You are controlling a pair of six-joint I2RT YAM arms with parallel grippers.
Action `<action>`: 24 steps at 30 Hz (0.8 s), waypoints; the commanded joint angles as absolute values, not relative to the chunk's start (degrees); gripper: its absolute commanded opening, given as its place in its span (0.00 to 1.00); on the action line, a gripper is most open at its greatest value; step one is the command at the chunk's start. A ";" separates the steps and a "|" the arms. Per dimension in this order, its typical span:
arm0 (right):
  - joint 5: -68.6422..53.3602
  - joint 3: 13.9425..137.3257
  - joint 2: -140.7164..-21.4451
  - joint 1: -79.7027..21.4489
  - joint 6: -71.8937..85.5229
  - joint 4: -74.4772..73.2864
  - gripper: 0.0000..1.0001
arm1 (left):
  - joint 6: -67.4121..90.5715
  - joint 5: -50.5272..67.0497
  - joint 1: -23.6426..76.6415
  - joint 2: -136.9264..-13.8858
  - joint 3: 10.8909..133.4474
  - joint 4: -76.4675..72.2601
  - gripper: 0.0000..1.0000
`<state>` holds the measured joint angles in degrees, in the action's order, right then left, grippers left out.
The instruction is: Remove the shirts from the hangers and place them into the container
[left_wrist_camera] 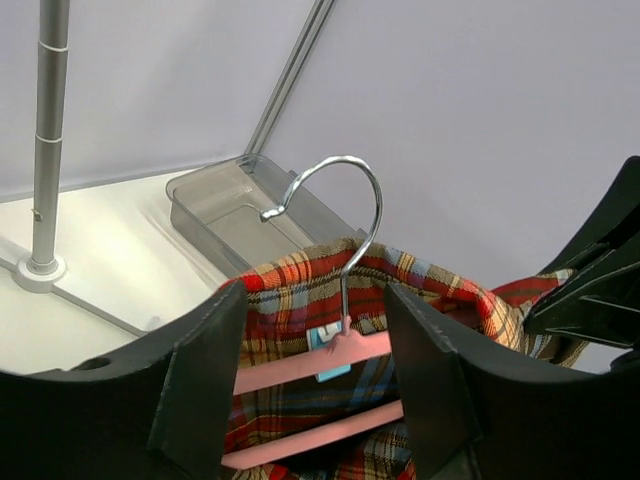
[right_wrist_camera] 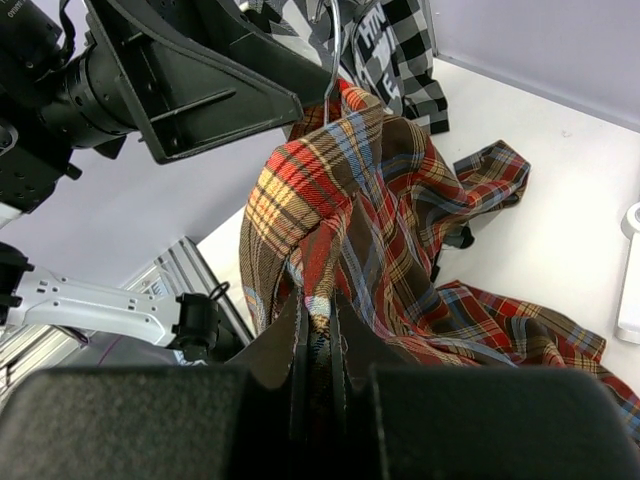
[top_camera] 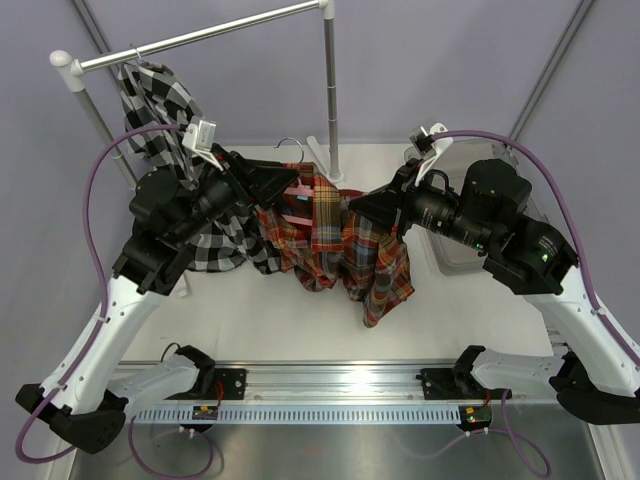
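The left gripper [left_wrist_camera: 312, 325] stands open astride the pink hanger [left_wrist_camera: 290, 368] (the plaid shirt [left_wrist_camera: 300, 275] hung on it), possibly touching it; the right gripper [right_wrist_camera: 318, 315] is pinched shut on that shirt's fabric.

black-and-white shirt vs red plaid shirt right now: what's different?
Pattern: the black-and-white shirt has large checks; the red plaid shirt has a finer red, orange and dark plaid.
Place: the black-and-white shirt hangs from the rail; the red plaid shirt is off it, on a pink hanger.
Grip: the right gripper pinches the red plaid shirt, not the black-and-white shirt.
Both are outside the container.
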<state>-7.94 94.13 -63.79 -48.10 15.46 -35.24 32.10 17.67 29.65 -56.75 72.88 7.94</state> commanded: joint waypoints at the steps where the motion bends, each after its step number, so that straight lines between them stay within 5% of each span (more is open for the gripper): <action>1: -10.02 95.27 -62.58 -48.52 16.88 -30.76 0.00 | 31.02 16.08 30.50 -57.13 75.06 6.94 0.59; 17: -8.70 98.79 -64.25 -48.52 16.52 -30.41 0.00 | 31.55 14.33 36.21 -58.18 73.39 5.71 0.31; 20: -9.23 98.44 -63.90 -48.52 16.70 -30.41 0.00 | 31.20 13.19 36.12 -58.27 73.13 6.33 0.23; 22: -9.84 97.91 -63.46 -48.43 16.87 -29.89 0.00 | 31.03 12.31 36.12 -58.71 73.30 6.68 0.05; 24: -10.28 97.65 -63.20 -48.52 17.14 -29.79 0.00 | 31.03 12.04 36.21 -59.50 73.83 6.94 0.00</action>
<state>-8.16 95.88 -64.77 -48.10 15.73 -35.51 31.75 13.10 35.68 -58.39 72.93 7.81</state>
